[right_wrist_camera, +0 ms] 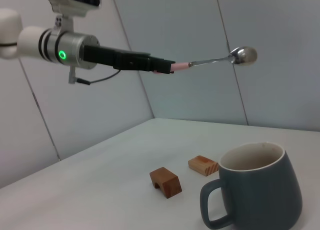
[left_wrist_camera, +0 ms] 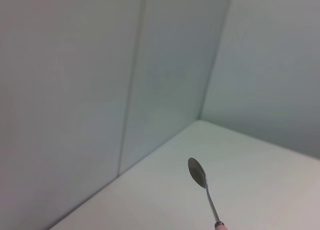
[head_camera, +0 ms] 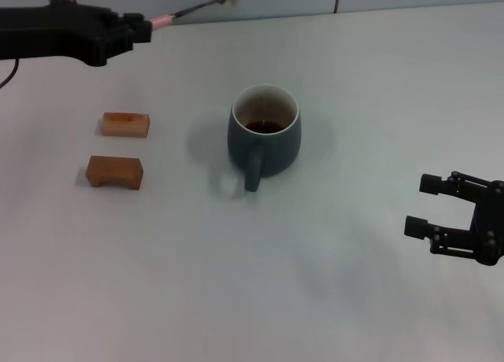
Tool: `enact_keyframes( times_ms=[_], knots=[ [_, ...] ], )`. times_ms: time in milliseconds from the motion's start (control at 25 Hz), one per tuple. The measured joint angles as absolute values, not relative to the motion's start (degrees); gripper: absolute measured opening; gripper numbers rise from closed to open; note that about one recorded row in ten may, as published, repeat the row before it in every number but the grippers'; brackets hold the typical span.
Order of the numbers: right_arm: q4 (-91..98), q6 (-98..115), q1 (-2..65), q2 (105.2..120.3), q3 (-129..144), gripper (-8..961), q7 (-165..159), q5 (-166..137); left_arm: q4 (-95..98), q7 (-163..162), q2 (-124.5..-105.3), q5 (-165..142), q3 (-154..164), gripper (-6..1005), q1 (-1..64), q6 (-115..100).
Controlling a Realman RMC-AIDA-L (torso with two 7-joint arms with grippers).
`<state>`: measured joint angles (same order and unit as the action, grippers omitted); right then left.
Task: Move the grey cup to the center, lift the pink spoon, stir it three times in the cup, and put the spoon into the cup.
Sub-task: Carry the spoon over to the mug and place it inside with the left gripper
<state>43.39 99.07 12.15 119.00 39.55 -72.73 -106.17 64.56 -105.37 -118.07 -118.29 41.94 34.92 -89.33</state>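
Gripping the pink spoon [head_camera: 193, 8] aloft — left claw [head_camera: 140, 28] — over white table [head_camera: 354, 79], grey walls.

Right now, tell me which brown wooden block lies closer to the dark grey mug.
The lighter orange-brown rectangular block, farther from the robot; the darker arched block sits nearer the robot.

- The grey cup [head_camera: 264, 134] stands alone mid-bench [head_camera: 354, 283], its handle pointing to 6 o'clock; open bench rings it on every side.
- Two brown blocks [head_camera: 120, 148] sit at the cup's 9 o'clock, well apart from it, with a bare lane between.
- The left pincer [head_camera: 144, 28] holds the pink spoon [head_camera: 193, 9] raised at 11 o'clock, clear air beneath.
- The right pincer [head_camera: 424, 205] hangs at 4 o'clock, jaws spread, with bare bench between it and the cup.
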Motion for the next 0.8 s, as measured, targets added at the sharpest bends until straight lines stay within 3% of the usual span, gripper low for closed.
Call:
enact_keyframes(
  times_ms=[480,800],
  knots=[
    [43.6,99.5,11.8,119.00,39.1,825,-72.8,-106.2,72.2,-107.2,-117.17,-123.8,45.3,129,39.2,-96.9],
    [43.7,99.5,11.5,119.00,39.0,826,-72.8,-106.2,73.2,-107.8,-118.23,-133.4,49.2,129,44.0,-99.5]
  ],
)
